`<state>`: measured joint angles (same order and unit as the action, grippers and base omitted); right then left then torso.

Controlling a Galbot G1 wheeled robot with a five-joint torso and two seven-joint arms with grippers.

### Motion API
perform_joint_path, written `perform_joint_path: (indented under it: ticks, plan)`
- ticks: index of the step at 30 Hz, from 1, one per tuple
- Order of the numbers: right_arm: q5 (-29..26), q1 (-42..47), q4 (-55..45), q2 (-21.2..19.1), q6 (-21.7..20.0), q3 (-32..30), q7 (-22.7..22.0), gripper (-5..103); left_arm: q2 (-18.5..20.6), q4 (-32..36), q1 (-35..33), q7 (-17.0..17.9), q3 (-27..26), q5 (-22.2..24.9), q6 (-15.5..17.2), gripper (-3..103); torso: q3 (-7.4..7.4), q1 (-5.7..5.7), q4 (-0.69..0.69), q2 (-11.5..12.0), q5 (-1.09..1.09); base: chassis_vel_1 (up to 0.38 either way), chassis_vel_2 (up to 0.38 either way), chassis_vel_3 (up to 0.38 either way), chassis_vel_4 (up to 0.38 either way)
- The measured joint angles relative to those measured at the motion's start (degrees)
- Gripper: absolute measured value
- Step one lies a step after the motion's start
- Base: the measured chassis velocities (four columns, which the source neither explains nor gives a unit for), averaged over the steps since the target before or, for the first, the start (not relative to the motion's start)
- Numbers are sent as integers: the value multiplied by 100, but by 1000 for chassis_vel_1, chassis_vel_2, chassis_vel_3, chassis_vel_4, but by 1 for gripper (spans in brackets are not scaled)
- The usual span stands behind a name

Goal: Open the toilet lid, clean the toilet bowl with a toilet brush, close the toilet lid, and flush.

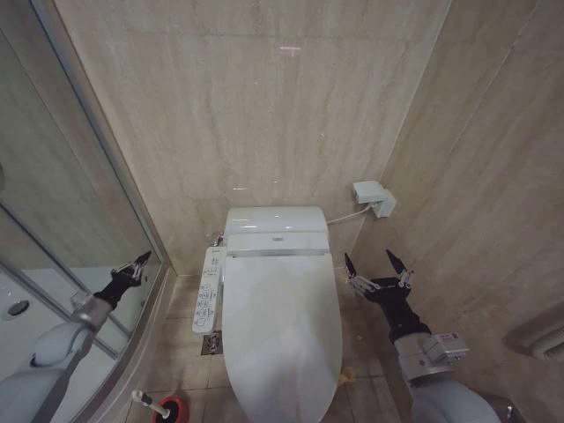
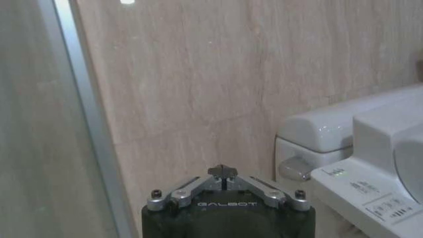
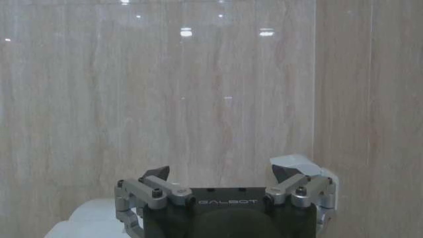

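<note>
The toilet lid (image 1: 282, 326) lies shut, glossy white, in the middle of the head view; the toilet bowl beneath it is hidden. At the lower left, on the floor, stands the toilet brush (image 1: 146, 401), its white handle leaning out of a red holder (image 1: 174, 410). My left gripper (image 1: 139, 263) hovers left of the toilet beside the shower glass, shut with nothing in it; in the left wrist view its fingertips (image 2: 223, 171) meet. On the toilet's right, my right gripper (image 1: 374, 262) hangs open and empty, level with the lid's hinge end. The right wrist view shows its fingers (image 3: 156, 174) spread.
A white control panel (image 1: 209, 291) juts from the toilet's left side. The tank (image 1: 276, 220) stands against the beige tiled wall. A glass shower screen (image 1: 62, 203) closes off the left. A white wall box (image 1: 373, 196) with a hose sits at the right corner.
</note>
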<state>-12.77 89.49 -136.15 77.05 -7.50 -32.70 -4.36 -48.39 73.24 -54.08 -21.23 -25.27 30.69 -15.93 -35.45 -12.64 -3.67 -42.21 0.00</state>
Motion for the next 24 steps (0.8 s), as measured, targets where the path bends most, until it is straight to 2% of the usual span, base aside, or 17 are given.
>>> perform_joint_path:
  ticks: [7,13,24]
  plan:
    - [0,-1,0,0,0,0,0,100,-33,-854,868,-218,656,74,-205,0,0,0,1,0,0,0,0,0,0]
    - [0,0,0,1,0,0,0,100,-247,-1630,1609,-367,1295,53,-412,0,0,0,1,0,0,0,0,0,0]
    - [0,0,0,0,0,0,0,100,-596,-2426,2566,-590,2222,33,-618,0,0,-1,1,0,0,0,0,0,0]
